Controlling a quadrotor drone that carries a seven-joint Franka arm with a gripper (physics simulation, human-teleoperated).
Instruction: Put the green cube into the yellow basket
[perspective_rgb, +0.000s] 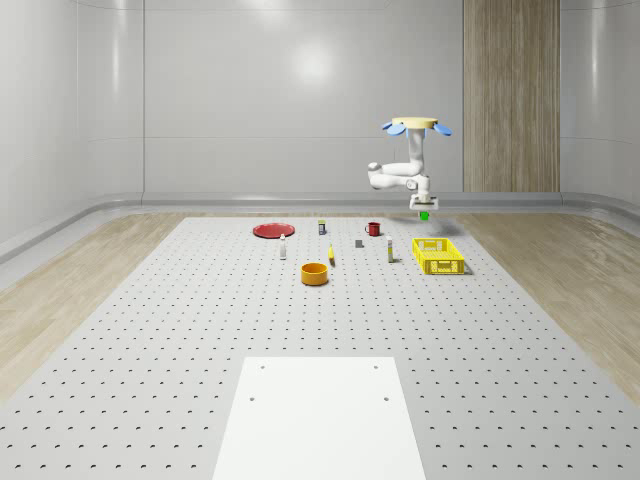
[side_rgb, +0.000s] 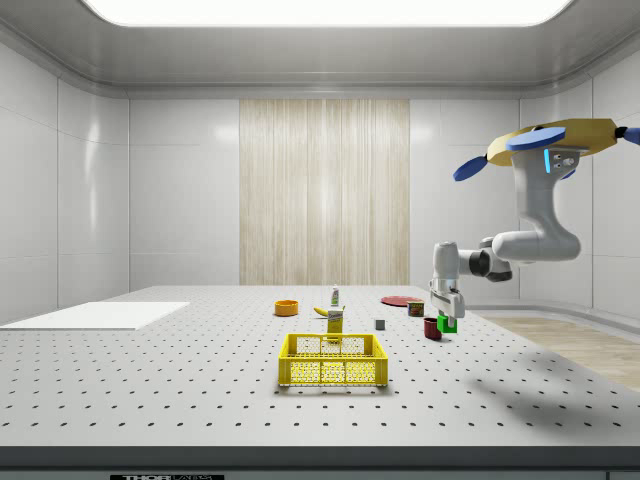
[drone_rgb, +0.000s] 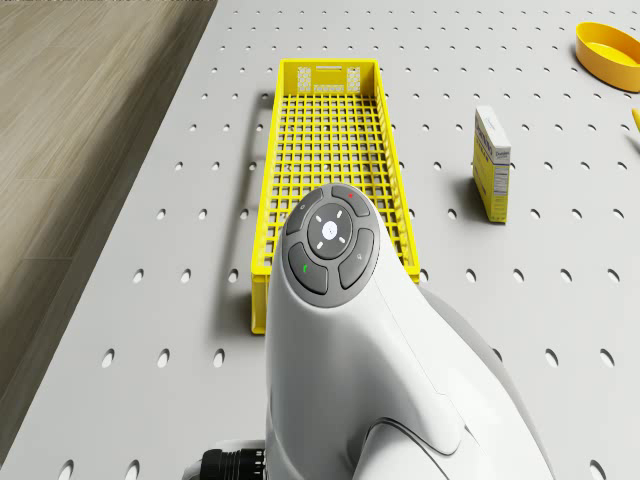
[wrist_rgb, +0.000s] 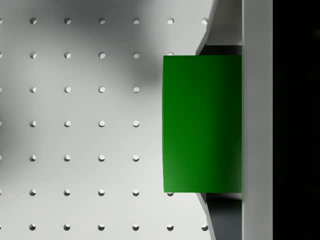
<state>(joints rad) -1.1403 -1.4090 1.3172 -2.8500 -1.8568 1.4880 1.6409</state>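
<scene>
drone (side_rgb: 560, 140): hovering | arm (side_rgb: 530, 240): bent, hanging down | end effector (side_rgb: 447, 322): pointing down, clamped on green cube (wrist_rgb: 202, 124)

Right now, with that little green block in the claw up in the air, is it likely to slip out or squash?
Probably not. The green cube shows flat faces and keeps crisp, straight edges in the gripper, so it looks stiff rather than squashy. A flat side lies against a finger, which should resist slipping. Once dropped into the yellow basket, it would likely settle flat, not roll.

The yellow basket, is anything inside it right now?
The yellow basket looks empty in the side view. In the drone view the arm covers its near end. The green cube hangs in the end effector.
</scene>
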